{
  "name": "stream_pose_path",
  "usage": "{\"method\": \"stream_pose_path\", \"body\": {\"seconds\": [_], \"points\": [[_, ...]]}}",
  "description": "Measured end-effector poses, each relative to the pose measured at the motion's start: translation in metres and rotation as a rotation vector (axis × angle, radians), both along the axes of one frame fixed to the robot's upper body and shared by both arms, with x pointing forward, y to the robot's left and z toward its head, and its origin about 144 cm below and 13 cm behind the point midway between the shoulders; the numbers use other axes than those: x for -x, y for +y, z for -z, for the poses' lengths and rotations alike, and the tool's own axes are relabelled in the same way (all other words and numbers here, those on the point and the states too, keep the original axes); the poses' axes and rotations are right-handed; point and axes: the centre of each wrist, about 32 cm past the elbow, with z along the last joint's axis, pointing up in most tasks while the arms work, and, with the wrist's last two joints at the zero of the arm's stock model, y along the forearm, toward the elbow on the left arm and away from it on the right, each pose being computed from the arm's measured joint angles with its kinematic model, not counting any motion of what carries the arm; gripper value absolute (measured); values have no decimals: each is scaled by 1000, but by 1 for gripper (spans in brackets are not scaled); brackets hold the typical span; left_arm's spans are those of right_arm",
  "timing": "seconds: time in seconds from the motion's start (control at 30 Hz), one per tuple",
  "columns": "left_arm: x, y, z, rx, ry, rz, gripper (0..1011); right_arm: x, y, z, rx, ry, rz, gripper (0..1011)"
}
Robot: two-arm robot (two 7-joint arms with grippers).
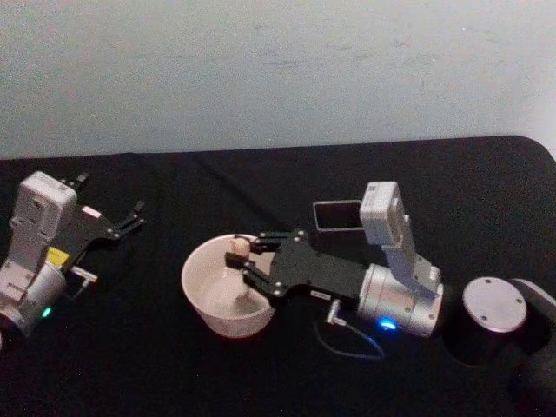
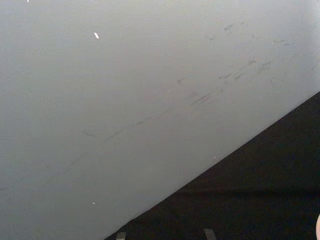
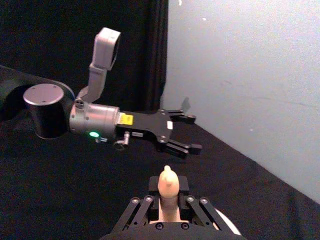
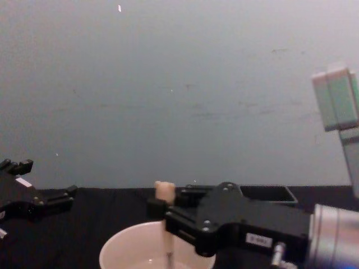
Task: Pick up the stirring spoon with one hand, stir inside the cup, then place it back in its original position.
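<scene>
While the stirring spoon (image 1: 236, 250) is held inside the cup (image 1: 217, 323), the stirring step is judged to be in hand.
On the black table (image 1: 261, 174) the cup is set at centre, with the dark holder (image 1: 339, 230) just behind it to the right. The right gripper (image 1: 250, 259) is clamped narrow on the spoon's beige handle over the cup, bowl end down inside. The left gripper (image 3: 191, 133) is parked well to the left, fingers spread wide. Next, circling within the rim is called for, then a lift and an upright drop into the holder.

Indistinct stirring spoon (image 4: 164, 193) bowl inside the cup (image 4: 120, 246), its base below chest view's edge
</scene>
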Motion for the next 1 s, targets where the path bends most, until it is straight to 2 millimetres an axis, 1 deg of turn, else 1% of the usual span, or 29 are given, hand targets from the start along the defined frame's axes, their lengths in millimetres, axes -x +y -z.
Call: {"method": "stream_pose_path", "body": {"seconds": [0.17, 0.5, 0.77, 1.0], "points": [[0, 0, 0, 0, 0, 0, 1001, -5, 12, 0, -5, 1, -17, 210], [0, 0, 0, 0, 0, 0, 1001, -21, 20, -3, -12, -22, 9, 210], [0, 0, 0, 0, 0, 0, 1002, -30, 17, -6, -20, -35, 47, 210], [0, 0, 0, 0, 0, 0, 1001, -32, 12, -7, -21, -40, 69, 210]]}}
